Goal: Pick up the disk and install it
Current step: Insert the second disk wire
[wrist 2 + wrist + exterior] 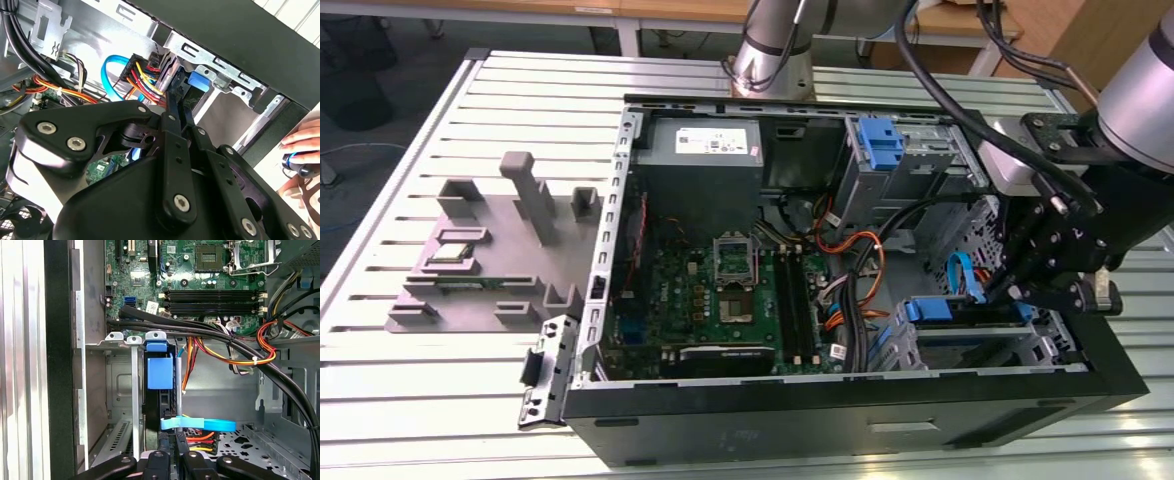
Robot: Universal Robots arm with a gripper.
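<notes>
Arm (781, 40): silver-grey tube, black joints.
Claw (1051, 270): matte black linkage plates, silver screw heads.
Cables (961, 95): black, bundled along the wrist.

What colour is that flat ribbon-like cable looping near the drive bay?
Light blue. The flat cable shows best in the first wrist view, beside the disk.

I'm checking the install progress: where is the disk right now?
The disk stands on edge in the drive cage at the case's lower corner on the exterior view's right, directly under the gripper, beside the orange and yellow power cables.
</notes>
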